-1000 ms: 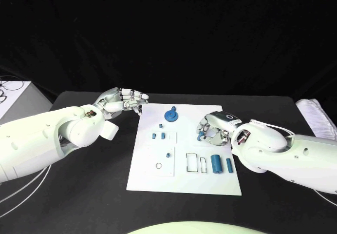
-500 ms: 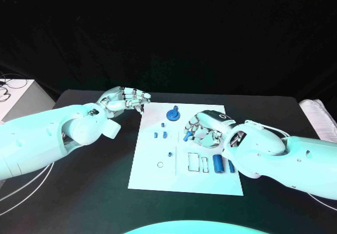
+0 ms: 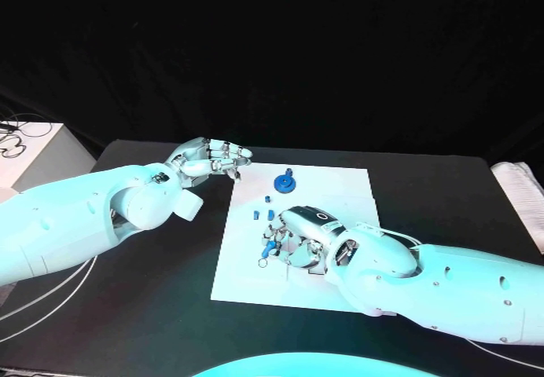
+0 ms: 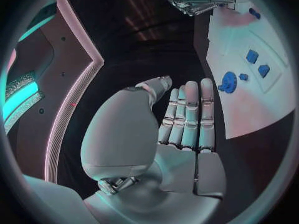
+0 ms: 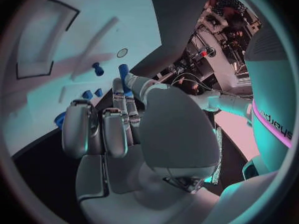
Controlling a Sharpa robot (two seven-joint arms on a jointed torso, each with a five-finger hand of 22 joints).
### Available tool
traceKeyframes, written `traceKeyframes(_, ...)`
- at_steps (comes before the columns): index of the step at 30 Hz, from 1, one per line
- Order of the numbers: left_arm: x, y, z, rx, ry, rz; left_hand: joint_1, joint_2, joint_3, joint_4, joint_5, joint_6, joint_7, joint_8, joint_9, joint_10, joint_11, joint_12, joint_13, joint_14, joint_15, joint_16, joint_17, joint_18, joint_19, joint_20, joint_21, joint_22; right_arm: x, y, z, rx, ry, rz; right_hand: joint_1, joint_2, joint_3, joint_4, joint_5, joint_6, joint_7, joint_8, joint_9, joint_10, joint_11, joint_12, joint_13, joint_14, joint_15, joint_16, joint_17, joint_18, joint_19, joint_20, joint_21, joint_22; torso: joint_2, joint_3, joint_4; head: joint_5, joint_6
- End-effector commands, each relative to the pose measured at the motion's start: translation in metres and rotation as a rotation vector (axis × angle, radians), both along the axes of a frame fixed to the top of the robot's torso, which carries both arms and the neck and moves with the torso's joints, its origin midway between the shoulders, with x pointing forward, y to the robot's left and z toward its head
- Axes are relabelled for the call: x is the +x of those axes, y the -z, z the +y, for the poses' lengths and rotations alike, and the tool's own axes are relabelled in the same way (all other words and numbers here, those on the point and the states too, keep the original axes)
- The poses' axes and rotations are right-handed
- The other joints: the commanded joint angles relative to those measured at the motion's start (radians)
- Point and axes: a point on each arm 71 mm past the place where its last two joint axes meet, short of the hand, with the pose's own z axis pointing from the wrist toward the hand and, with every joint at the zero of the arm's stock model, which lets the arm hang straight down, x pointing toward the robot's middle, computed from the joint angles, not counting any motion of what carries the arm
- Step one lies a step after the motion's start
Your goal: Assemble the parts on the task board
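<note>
The right robot hand [image 3: 297, 239] hangs over the left-middle part of the white board [image 3: 346, 188], fingers curled down, and it pinches a small blue peg [image 3: 269, 250] between thumb and fingertip. In the right wrist view the same peg [image 5: 124, 78] stands up between the thumb and a finger, held above the board's pale surface [image 5: 93, 15], near a small ring-shaped hole [image 5: 122, 53] and a little blue pin [image 5: 97, 69] standing in the board. The peg's lower end does not touch the board.

The left robot hand [image 3: 211, 160] hovers just off the board's far left corner, above the black bench [image 3: 442, 188]. It holds nothing. In the left wrist view its fingers [image 4: 187, 117] lie straight and close together, with the thumb apart to one side, palm bare.

On the board's far end stands a round blue knob [image 3: 284, 185] with a short stem beside it; the left wrist view shows it as a blue gear-like disc [image 4: 228, 81], with two small blue blocks [image 4: 256, 62] a little further along the board. Between the knob and the right robot hand, a few small blue pieces [image 3: 263, 214] sit in a short row on the board. The right arm [image 3: 453, 275] covers much of the board's near right part, so what lies there cannot be told.

A white box [image 3: 45, 157] stands at the bench's far left, and a pale folded cloth [image 3: 521, 192] lies at its right edge.
</note>
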Motion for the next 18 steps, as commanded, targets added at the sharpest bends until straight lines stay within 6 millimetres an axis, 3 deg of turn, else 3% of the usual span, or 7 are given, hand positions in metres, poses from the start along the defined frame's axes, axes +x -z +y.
traceKeyframes(1,-0.001,0.0,-0.003,-0.014,0.022,0.006,0.001,0.008,-0.002,0.004,0.001,0.001,0.006,0.004,-0.001,-0.005,-0.002,-0.005,-0.001,0.002,0.003,-0.007,0.0,0.013,0.004,0.0,-0.003,-0.001,-0.004,0.004,0.006,0.011,-0.033,-0.018,-0.006,0.004,0.001,-0.004,0.006,-0.001,0.003,0.022,0.095,0.036,-0.032,-0.006,0.002,0.037,-0.007,0.002,-0.001,-0.011,0.045,-0.007,-0.007,0.125,0.001,-0.0002,-0.0003,0.005,-0.002)
traceKeyframes(12,-0.001,0.0,-0.003,-0.012,0.024,0.009,0.001,0.008,-0.002,0.004,0.001,0.001,0.006,0.004,-0.001,-0.005,-0.002,-0.005,-0.001,0.002,0.003,-0.007,0.0,0.013,0.004,0.0,-0.003,-0.001,-0.005,0.02,0.011,-0.028,-0.034,0.012,-0.012,0.002,0.004,-0.009,0.008,-0.004,0.005,0.023,0.098,0.035,-0.031,-0.009,0.003,0.036,-0.006,-0.001,-0.006,-0.01,0.044,-0.007,-0.009,0.124,0.002,-0.0007,-0.0019,0.014,-0.008)
traceKeyframes(18,-0.001,0.0,-0.003,-0.011,0.023,0.01,0.001,0.008,-0.003,0.005,0.001,0.002,0.006,0.005,-0.001,-0.005,-0.002,-0.005,-0.002,0.002,0.003,-0.007,0.0,0.013,0.004,0.0,-0.005,-0.002,-0.005,0.022,0.011,-0.043,-0.035,0.013,-0.012,0.002,0.004,-0.009,0.008,-0.004,0.005,0.023,0.098,0.035,-0.031,-0.009,0.003,0.036,-0.006,-0.001,-0.006,-0.01,0.044,-0.007,-0.009,0.124,0.002,0.001,-0.0023,0.016,-0.01)
